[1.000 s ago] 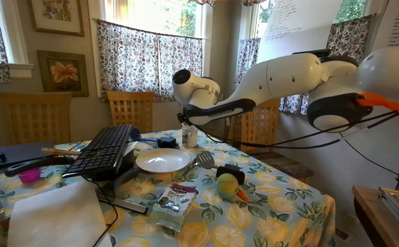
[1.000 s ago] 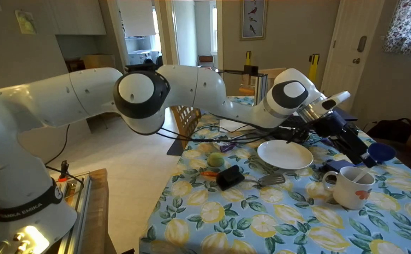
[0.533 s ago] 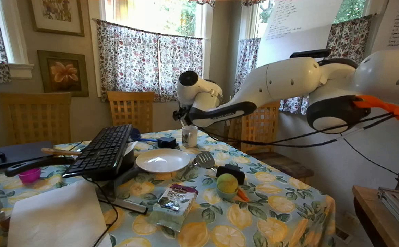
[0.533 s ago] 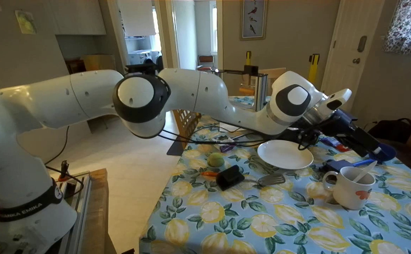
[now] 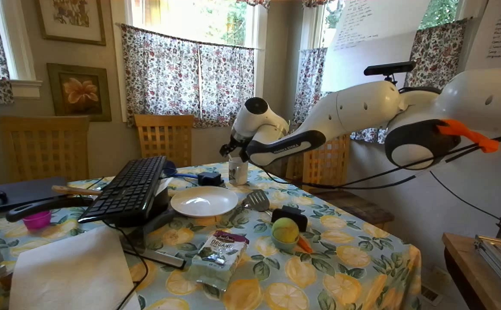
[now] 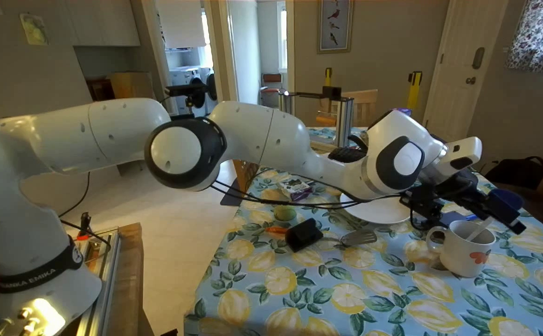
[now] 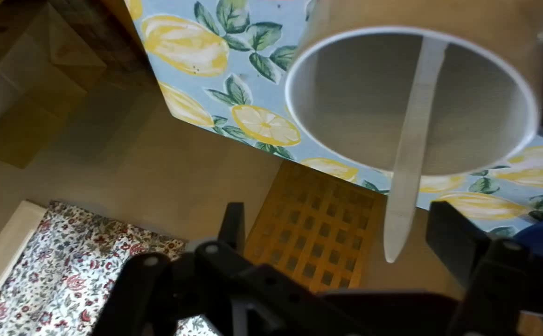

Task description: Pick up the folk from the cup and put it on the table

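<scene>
Fork (image 7: 411, 149) leans in the cup (image 6: 462, 254), its lower end hidden, near an edge of the table (image 5: 362, 254). The gripper (image 7: 334, 224) has its fingers (image 7: 453, 242) spread and holds nothing; the wrist view shows the fork's handle (image 7: 399, 224) between them, closer to one. If closing is not centred, this finger may push the handle and tip the cup; if only the end is taken, the fork could slip.

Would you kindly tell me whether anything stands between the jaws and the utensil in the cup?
Nothing visible blocks the open jaws in the wrist view: the utensil sticks out of the cup, its free end uncovered.
</scene>
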{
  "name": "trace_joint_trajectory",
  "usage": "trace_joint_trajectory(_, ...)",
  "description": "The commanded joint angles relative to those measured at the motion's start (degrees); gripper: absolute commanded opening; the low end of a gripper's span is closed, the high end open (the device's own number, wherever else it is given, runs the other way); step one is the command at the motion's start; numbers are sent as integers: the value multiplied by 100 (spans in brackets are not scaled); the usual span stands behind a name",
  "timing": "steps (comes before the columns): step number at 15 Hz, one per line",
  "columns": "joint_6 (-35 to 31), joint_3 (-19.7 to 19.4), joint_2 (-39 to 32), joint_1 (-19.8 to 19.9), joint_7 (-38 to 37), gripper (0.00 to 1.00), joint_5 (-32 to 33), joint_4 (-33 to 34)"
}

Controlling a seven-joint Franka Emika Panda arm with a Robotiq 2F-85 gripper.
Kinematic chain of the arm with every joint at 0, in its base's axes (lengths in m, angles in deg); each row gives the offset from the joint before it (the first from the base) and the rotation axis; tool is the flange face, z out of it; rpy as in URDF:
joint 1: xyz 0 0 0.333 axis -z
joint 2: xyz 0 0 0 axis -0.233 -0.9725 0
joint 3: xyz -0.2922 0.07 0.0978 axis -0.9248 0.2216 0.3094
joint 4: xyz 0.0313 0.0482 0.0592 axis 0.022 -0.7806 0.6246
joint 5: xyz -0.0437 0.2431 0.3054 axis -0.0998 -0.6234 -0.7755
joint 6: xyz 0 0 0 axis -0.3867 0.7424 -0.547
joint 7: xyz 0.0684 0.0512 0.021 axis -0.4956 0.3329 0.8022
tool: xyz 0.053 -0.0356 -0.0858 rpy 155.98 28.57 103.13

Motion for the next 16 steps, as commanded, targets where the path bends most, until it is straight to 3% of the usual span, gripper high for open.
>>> trace_joint_trajectory(1, -163, 392, -52, 133, 461, 100, -119, 80)
trace_joint_trajectory(5, -29, 443, -28, 124, 390, 100, -42, 82)
trace_joint_trajectory(6, -25, 421, -31, 121, 359, 95, -30, 86)
trace_joint_trajectory(7, -24, 412, -32, 120, 341, 74, -28, 88)
trace_joint_trajectory(9, -23, 375, -40, 113, 304, 68, -10, 94)
trace_joint_trajectory(16, -13, 320, -46, 91, 276, 17, 19, 108)
